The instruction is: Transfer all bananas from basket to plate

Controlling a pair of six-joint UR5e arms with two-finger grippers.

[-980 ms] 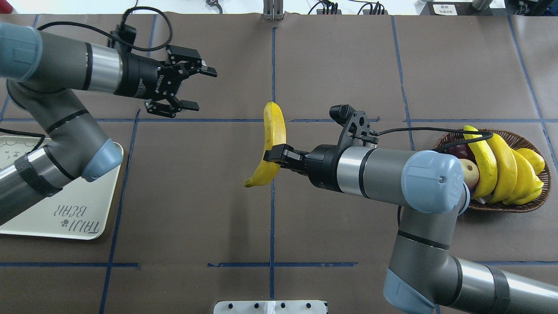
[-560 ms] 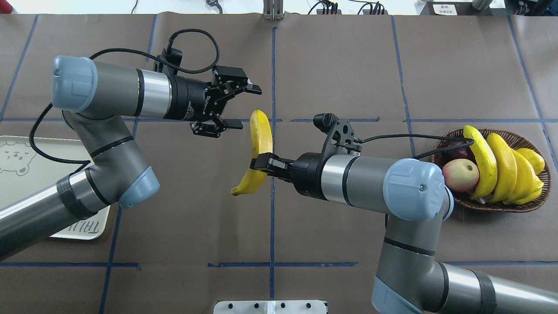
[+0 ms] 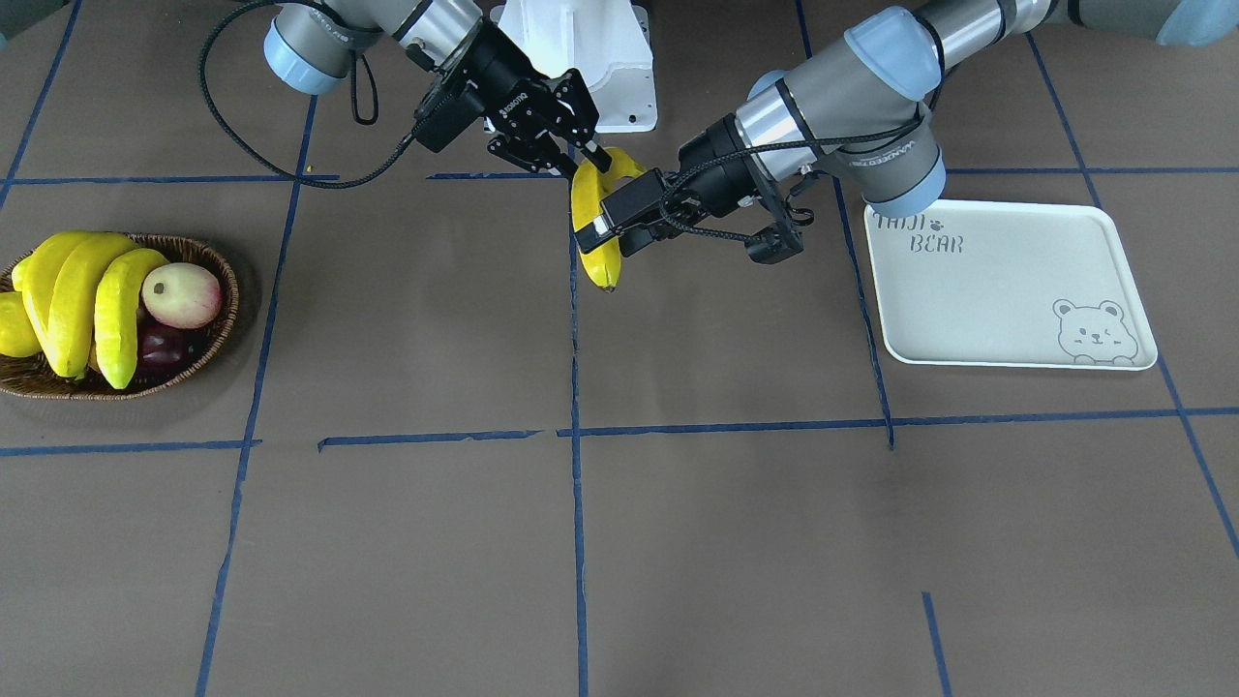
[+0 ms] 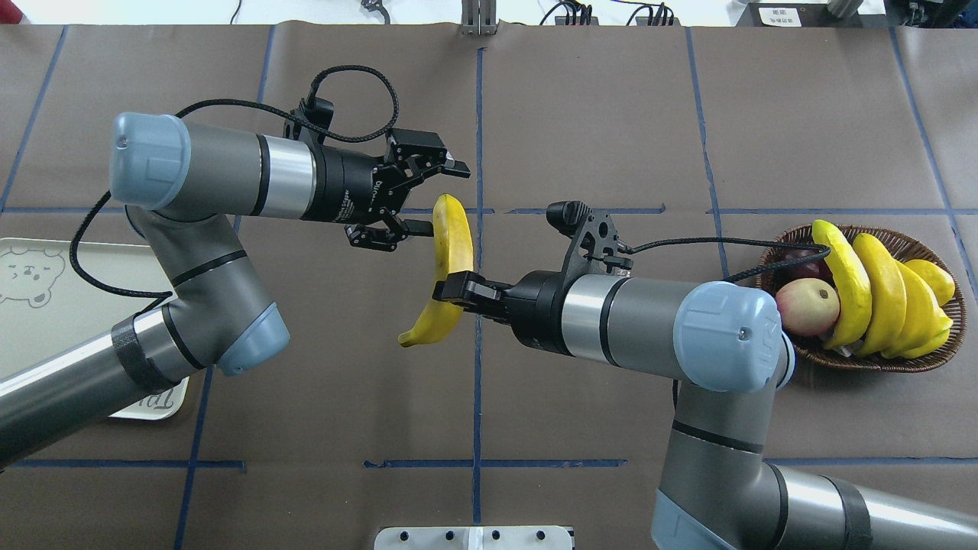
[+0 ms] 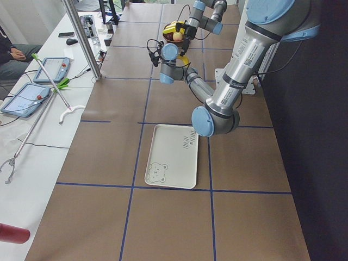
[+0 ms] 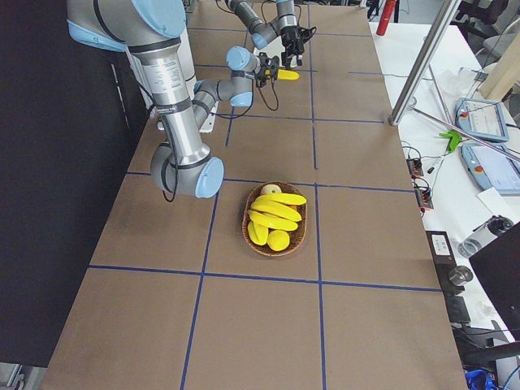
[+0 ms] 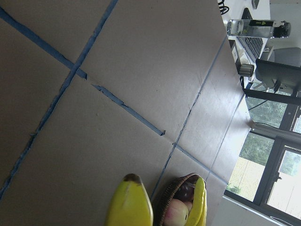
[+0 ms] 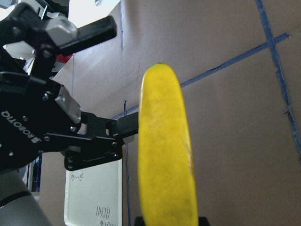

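My right gripper (image 4: 449,289) is shut on a long yellow banana (image 4: 452,237) and holds it above the table's middle; both also show in the front view, the gripper (image 3: 584,160) and the banana (image 3: 600,259). My left gripper (image 4: 437,197) is open, its fingers on either side of the banana's far end, not closed on it. Three more bananas (image 4: 840,283) lie in the wicker basket (image 4: 871,365) at the right. The white plate (image 3: 987,290) lies bare at the left, partly hidden by my left arm in the overhead view (image 4: 46,328).
The basket also holds a pale red apple (image 4: 802,305), a dark red fruit (image 4: 798,263) and a short yellow fruit (image 4: 938,279). Blue tape lines cross the brown table cover. A white robot base (image 3: 581,68) stands at the robot's edge.
My left arm has swung right from over the plate until its open gripper reaches the banana's far end. My right gripper has carried the banana a little to the left.
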